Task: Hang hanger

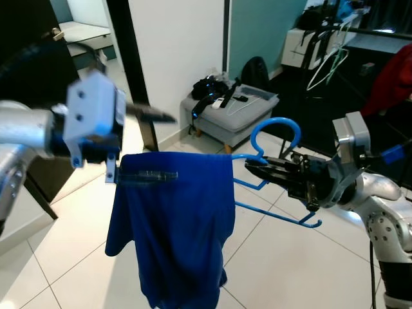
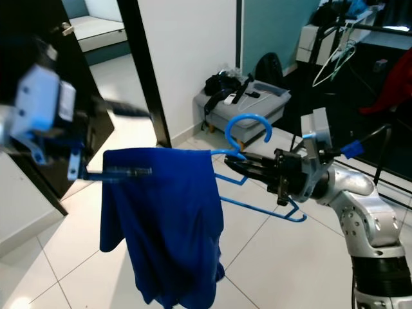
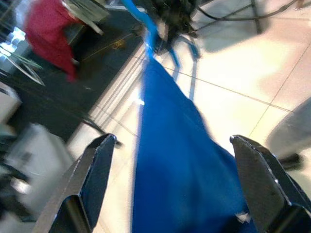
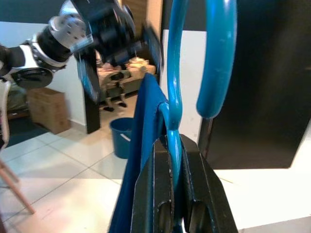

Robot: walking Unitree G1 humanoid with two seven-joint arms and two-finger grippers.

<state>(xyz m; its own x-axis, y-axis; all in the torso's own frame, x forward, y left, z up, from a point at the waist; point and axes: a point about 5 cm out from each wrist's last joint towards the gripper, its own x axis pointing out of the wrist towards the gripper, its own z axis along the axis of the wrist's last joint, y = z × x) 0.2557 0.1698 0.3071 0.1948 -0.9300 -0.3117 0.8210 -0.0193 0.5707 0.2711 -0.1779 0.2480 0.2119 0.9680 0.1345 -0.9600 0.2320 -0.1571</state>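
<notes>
A light blue plastic hanger point(image 1: 275, 131) hangs in mid-air with a dark blue cloth point(image 1: 177, 225) draped over its left half. My right gripper point(image 1: 256, 168) is shut on the hanger's neck just under the hook, and the right wrist view shows its fingers point(image 4: 151, 194) pressed onto the blue stem point(image 4: 174, 97). At the hanger's left end my left gripper point(image 3: 173, 141) is open, its fingers spread wide with the cloth point(image 3: 180, 165) stretching away between them. One blurred left finger point(image 1: 154, 116) points right, above the cloth's top edge.
A grey padded stool point(image 1: 232, 112) with black items on it stands behind, by a white wall and a black door frame point(image 1: 138, 77). White hangers point(image 1: 327, 64) and a red garment point(image 1: 394, 77) hang at the back right. A blue bucket point(image 4: 124, 141) stands on the tiled floor.
</notes>
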